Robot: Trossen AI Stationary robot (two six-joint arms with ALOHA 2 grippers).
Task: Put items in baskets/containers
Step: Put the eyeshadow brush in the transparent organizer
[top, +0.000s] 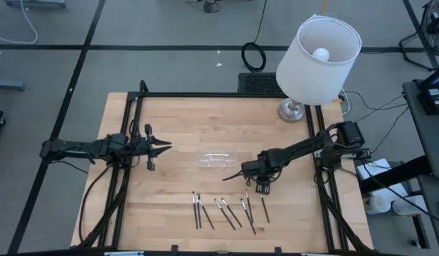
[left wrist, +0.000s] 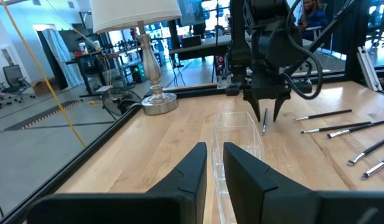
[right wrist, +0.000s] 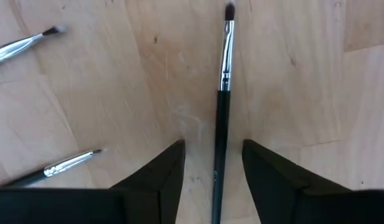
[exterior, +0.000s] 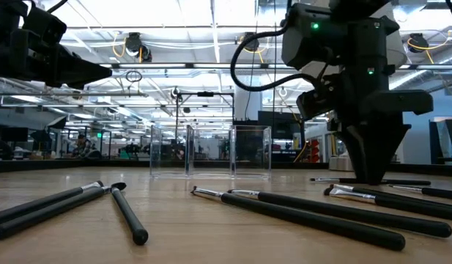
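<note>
One stick (right wrist: 220, 124) lined up between open fingers
Right gripper (right wrist: 213, 180) straddles it on the table (top: 176, 121), gripping nothing; clear tray (top: 218, 158) waits nearby

Desk (top: 176, 128): pale wood planks, visible grain, smooth w/ slight sheen. Sticks (top: 226, 213): matt black handles, shiny silvery metal collars, dark bristle tips; one (right wrist: 221, 99) lies between right pincer (right wrist: 213, 165) fingers, which look matt black plastic. Left pincer (left wrist: 213, 168): same matt black finish. Tray (top: 218, 158): clear glossy plastic, see-through walls. Lamp: white cloth-like shade (top: 319, 60), polished metal base (left wrist: 152, 102). Desk frame (top: 219, 95): black matt metal.
</note>
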